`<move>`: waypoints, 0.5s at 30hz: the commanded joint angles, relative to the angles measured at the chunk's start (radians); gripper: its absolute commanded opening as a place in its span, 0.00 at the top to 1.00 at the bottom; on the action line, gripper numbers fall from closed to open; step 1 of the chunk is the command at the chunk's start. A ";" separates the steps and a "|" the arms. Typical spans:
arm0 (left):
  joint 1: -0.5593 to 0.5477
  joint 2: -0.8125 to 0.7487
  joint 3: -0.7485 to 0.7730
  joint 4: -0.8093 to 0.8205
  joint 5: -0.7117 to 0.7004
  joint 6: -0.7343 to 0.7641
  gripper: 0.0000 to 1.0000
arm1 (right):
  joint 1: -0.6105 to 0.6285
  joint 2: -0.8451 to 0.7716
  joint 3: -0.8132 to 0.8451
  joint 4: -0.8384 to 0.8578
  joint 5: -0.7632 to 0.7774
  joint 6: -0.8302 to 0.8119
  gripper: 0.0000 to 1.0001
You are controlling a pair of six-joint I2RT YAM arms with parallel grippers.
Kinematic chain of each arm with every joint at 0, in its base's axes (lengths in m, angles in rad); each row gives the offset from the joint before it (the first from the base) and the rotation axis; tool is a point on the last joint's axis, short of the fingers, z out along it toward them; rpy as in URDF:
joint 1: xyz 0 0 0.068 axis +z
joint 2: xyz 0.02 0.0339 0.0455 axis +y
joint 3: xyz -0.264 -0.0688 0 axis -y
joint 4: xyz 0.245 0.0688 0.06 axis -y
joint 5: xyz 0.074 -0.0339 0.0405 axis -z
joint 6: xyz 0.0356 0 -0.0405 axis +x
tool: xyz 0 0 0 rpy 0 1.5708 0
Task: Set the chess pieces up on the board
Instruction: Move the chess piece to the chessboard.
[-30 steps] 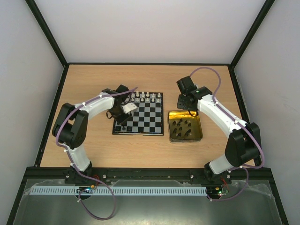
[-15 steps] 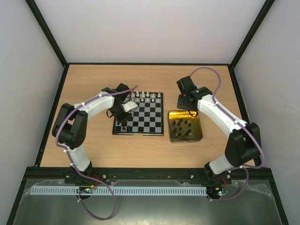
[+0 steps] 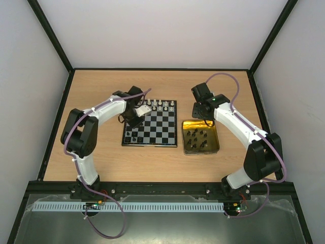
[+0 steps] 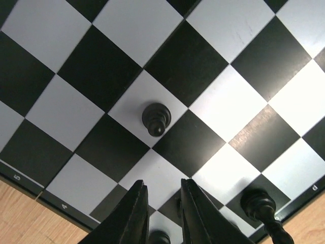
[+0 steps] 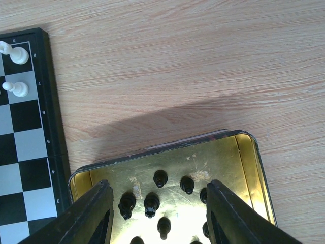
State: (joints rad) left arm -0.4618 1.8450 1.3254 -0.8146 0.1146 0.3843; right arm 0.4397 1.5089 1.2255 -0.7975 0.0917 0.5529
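Chessmen were split between two places: some on the board (image 3: 157, 127) at mid-table, the rest in the tin (image 5: 223, 157) just to its right.

On the left, the left gripper (image 4: 161, 184) hovered over the board's left side, looking down on the near-left corner. Its fingers (image 4: 133, 213) were nearly together, with only a slim gap, and nothing sat between the tips. Below it were a few black men, among them a pawn (image 4: 155, 118) on a light square, one at the rim, and one glimpsed through the gap. Those few were all the black that showed on the board.

Across the middle, the squares were bare. Along the far edge stood the white men (image 3: 161, 105), in two ranks as far as I could tell, with the left end hidden behind the arm. White looked about finished.

Further right, a cluster of black men (image 5: 151, 202) lay in the tin, well outnumbering the few already placed.

On the right, the right gripper (image 5: 160, 203) hung above the tin's far end, spread wide and holding nothing.

My call was that white was set and black had barely begun. Most of black's men had yet to be carried over and stood up.
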 commanded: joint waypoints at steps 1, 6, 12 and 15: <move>-0.003 0.038 0.047 -0.011 -0.013 0.005 0.79 | -0.008 -0.019 -0.007 0.003 0.036 -0.010 0.51; -0.003 0.073 0.079 -0.005 -0.020 0.008 0.79 | -0.020 -0.022 -0.003 -0.003 0.037 -0.019 0.51; -0.003 0.109 0.110 -0.009 -0.014 0.010 0.79 | -0.033 -0.022 -0.005 -0.005 0.037 -0.026 0.51; -0.003 0.116 0.118 -0.008 -0.013 0.010 0.79 | -0.038 -0.021 -0.004 -0.004 0.037 -0.030 0.51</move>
State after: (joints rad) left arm -0.4618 1.9419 1.4113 -0.8055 0.1040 0.3851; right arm 0.4110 1.5089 1.2255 -0.7979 0.1043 0.5388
